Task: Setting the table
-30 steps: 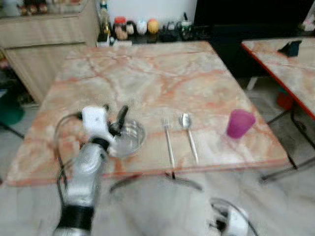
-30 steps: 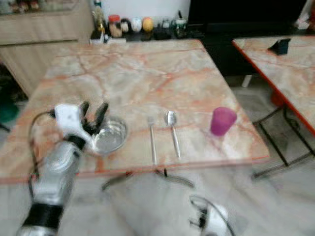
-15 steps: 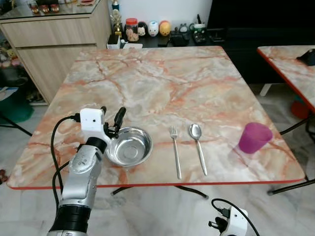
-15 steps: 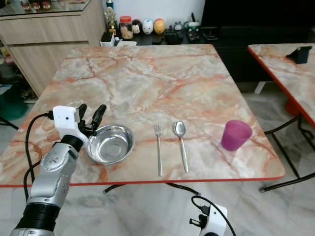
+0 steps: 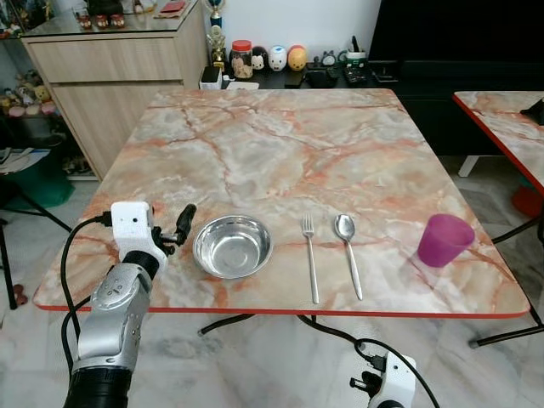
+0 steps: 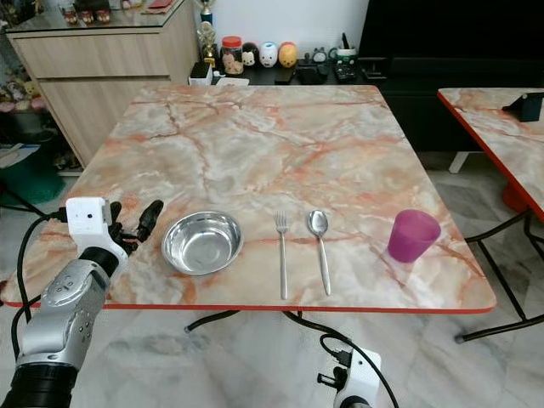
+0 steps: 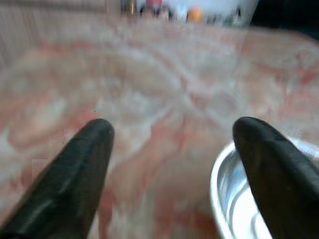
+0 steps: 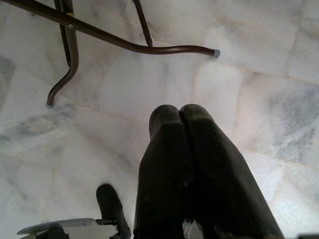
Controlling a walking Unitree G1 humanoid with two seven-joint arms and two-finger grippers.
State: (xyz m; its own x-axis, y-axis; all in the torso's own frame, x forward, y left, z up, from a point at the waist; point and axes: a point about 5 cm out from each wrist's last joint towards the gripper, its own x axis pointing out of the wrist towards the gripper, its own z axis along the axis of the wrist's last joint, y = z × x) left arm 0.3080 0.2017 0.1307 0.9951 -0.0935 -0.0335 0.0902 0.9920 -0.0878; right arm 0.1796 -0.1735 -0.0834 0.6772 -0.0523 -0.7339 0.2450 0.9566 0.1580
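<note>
Fingers of the left gripper (image 5: pixel 172 235) spread wide, holding nothing, hovering just off the 9 o'clock rim of the steel bowl (image 5: pixel 232 246); left wrist view puts one finger over bare marble and the other over the bowl's edge, contact unclear. Right gripper (image 8: pixel 180 119) hangs low by the floor, fingers pressed together, idle, near the desk's leg frame (image 8: pixel 75 45).

Near edge of the desk (image 5: pixel 280 153), 9 to 3 o'clock: bowl, fork (image 5: pixel 310 268), spoon (image 5: pixel 348 252), purple cup (image 5: pixel 444 240). Fork and spoon lie parallel, just apart, handles toward the robot. Cup stands upright, well apart from the spoon. Far at 12 o'clock, small jars and figurines (image 5: pixel 268 59) on a dark shelf behind the desk; wooden cabinet (image 5: pixel 119 72) at 10 o'clock.

Judgement: place setting looks mostly laid, and the step in hand is clearing the bowl. To do it well, keep the fingers wide, lift straight up before pulling back toward 9 o'clock, so no fingertip clips the rim and skids the bowl into the fork.
</note>
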